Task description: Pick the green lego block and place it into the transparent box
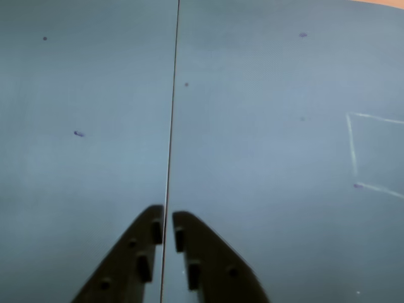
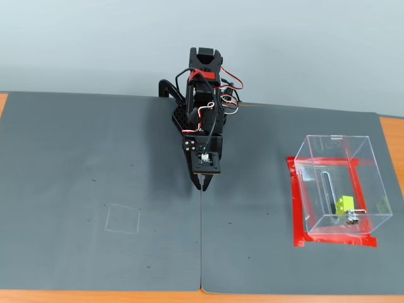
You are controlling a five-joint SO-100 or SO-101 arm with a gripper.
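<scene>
The work surface is a dark grey mat (image 2: 95, 158) in two sheets on an orange-brown table (image 2: 391, 136), with a pale wall behind. A seam (image 2: 201, 240) between the sheets runs straight under the arm (image 2: 203, 107).

The pincer (image 1: 168, 222) points down at the seam; in the wrist view its fingertips stand nearly together, with only a thin gap, and hold nothing.

In the fixed view, the green lego block (image 2: 343, 204) lies well to the right of the pincer, inside the transparent box (image 2: 341, 189), near the wall that carries a small metal fitting (image 2: 351, 218). The box stands within a red tape outline (image 2: 297, 208).

Judgement: the placing step appears done and the arm sits in a rest posture; no further grasp seems called for.

A faint chalk square (image 2: 123, 219) is drawn on the mat to the left of the pincer, well apart. Nothing stands between the pincer and the box.
</scene>
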